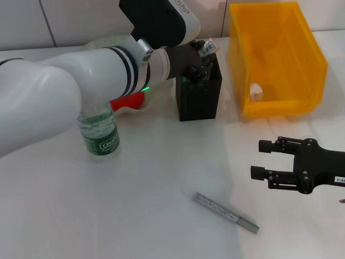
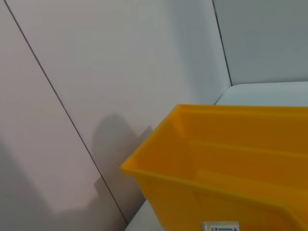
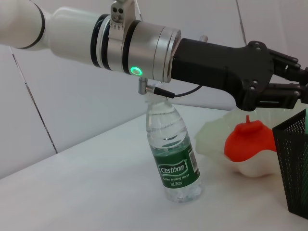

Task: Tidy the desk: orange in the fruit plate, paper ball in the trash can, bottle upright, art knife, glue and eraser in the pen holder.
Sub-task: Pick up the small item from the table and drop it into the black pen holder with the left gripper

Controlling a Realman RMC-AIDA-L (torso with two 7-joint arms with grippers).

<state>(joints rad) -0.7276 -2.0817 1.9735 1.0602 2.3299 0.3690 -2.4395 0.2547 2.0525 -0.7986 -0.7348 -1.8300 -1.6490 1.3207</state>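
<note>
Right gripper (image 1: 260, 160) jaws stand wide with nothing between them, hovering near the art knife (image 1: 226, 213) lying flat on the desk. Left gripper (image 1: 200, 66) sits over the pen holder (image 1: 199, 97); its jaws are closed on a small item. Bottle (image 1: 100, 136) is already upright, and something pale sits in the yellow trash can (image 1: 280, 65). You're likely on the pen-holder step. Next move: bring the right gripper down across the knife's narrow body before pinching.

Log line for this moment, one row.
left pincer: over pen holder | right pincer: open, idle | bottle: upright | art knife: on desk
</note>
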